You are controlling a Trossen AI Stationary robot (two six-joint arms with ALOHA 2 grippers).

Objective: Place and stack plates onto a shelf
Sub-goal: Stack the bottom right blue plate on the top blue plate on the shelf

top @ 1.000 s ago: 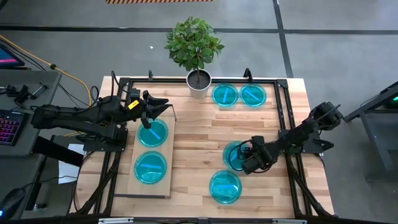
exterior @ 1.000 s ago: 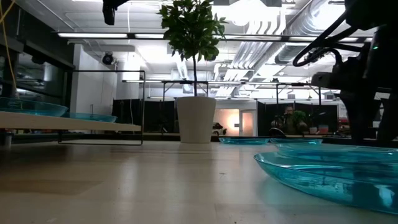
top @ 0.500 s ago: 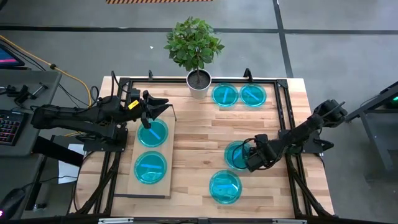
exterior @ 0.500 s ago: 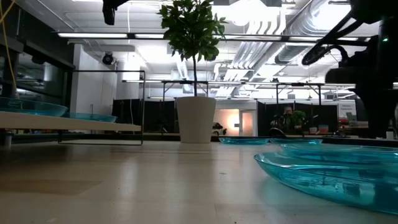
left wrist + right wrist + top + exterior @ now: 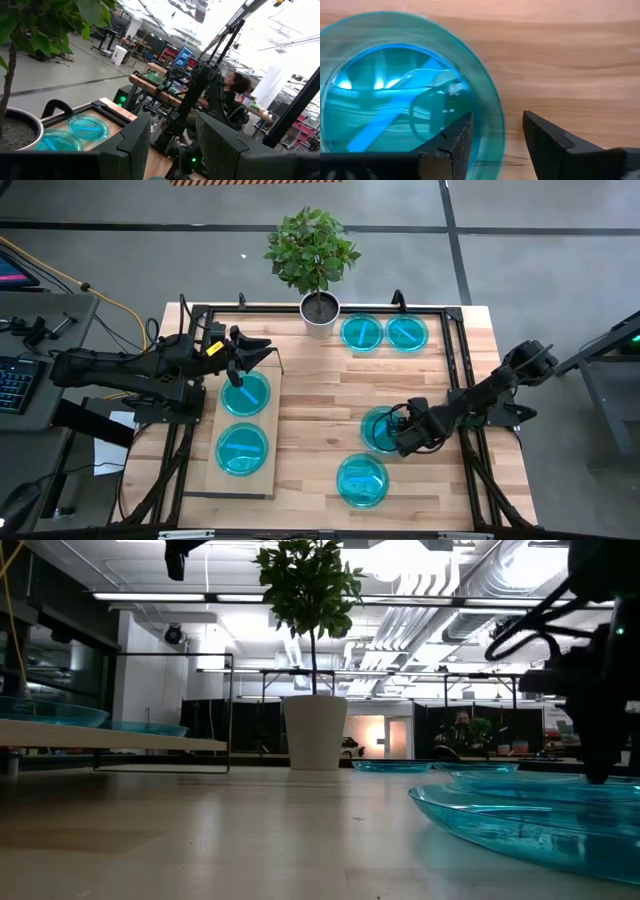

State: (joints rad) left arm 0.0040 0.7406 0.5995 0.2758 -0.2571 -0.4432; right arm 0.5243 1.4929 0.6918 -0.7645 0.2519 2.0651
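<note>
Six cyan plates show in the high view. Two lie on the pale shelf [image 5: 235, 425] at the table's left: the far one [image 5: 245, 393] and the near one [image 5: 242, 448]. Two more sit by the far edge [image 5: 362, 332] [image 5: 406, 332], one right of centre [image 5: 376, 428], and one near the front [image 5: 362, 480]. My right gripper [image 5: 397, 438] [image 5: 496, 117] is open and low over the centre-right plate [image 5: 395, 95], its fingers on either side of that plate's right rim. My left gripper [image 5: 255, 352] [image 5: 172, 120] is open and raised above the shelf's far plate. My right gripper comes from above, slanting from the table's right. One finger [image 5: 452, 142] is over the inside of the centre-right plate's right rim [image 5: 492, 135] and the other [image 5: 545, 142] is outside it. Whether either touches the plate I cannot tell. The plate lies flat on the table.
A plant in a white pot [image 5: 319, 315] stands at the far edge, left of the two far plates. A black frame [image 5: 452, 350] runs round the tabletop. Bare wood [image 5: 310, 415] lies between the shelf and the right-hand plates. A person sits in the room beyond [image 5: 235, 95].
My right gripper has shifted slightly by the centre-right plate's right rim and come down toward it. The plates have stayed where they were.
</note>
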